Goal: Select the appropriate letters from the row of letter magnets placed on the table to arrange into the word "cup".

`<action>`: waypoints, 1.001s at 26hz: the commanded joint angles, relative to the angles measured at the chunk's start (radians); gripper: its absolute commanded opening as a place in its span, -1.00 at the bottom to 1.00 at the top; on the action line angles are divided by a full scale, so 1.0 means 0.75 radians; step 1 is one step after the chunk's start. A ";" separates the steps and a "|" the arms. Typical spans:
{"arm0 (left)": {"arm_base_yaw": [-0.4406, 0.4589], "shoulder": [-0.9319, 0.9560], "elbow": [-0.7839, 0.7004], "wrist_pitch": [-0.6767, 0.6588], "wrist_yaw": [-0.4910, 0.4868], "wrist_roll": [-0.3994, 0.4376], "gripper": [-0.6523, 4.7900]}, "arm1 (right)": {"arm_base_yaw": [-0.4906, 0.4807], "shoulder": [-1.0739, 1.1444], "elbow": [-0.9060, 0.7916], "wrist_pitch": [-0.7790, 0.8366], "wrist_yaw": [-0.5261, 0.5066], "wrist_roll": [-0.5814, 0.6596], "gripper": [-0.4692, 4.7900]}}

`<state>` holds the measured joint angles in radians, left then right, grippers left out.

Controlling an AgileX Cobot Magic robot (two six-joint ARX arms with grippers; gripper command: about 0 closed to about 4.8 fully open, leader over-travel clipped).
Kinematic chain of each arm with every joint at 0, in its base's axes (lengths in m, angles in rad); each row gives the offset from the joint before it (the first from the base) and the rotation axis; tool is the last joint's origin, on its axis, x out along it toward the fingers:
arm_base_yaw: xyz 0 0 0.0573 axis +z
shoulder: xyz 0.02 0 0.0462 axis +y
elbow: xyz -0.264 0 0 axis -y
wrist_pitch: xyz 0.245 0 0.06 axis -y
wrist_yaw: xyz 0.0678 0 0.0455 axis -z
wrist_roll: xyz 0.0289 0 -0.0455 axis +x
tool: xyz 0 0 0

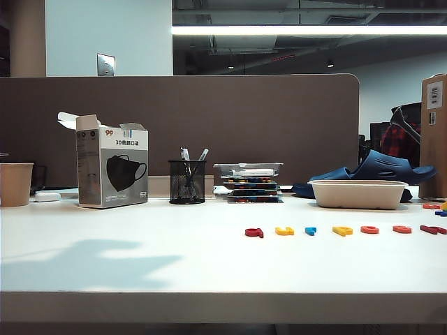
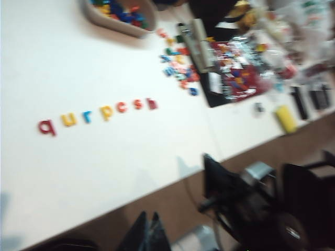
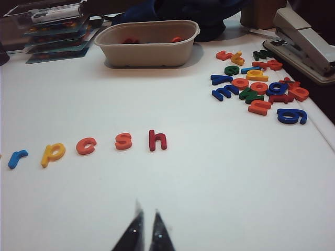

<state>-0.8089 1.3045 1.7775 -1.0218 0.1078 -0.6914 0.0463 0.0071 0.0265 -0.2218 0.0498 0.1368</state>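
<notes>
Left wrist view puts the left pincer [image 2: 147, 230] (shut, empty) off the worktop's [image 2: 104, 172] edge; it should open over orange "c" [image 2: 121, 107]; right pincer [image 3: 145, 232] is shut, empty.

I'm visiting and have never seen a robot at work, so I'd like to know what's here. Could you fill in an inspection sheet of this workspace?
Surface: white table, plain and clean.
Job's things: row of letter magnets reading q u r p c s h; orange c, yellow u and yellow p lie flat in it, nothing touching them.
Clutter: loose letter pile, beige tray holding letters, stapler, mask box, pen holder, paper cup.
Hands: right hand shut, empty, short of the row; left hand blurred, above the table's front edge, shut, empty.
Cables: nothing seen.
Surroundings: brown partition behind the table.
</notes>
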 commanded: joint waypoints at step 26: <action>-0.364 0.112 0.005 0.038 -0.652 -0.091 -0.78 | 0.001 -0.013 0.005 0.024 0.001 -0.004 -0.74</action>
<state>-1.0817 1.3914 1.7775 -1.0061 -0.3759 -0.7570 0.0463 0.0071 0.0265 -0.2218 0.0498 0.1368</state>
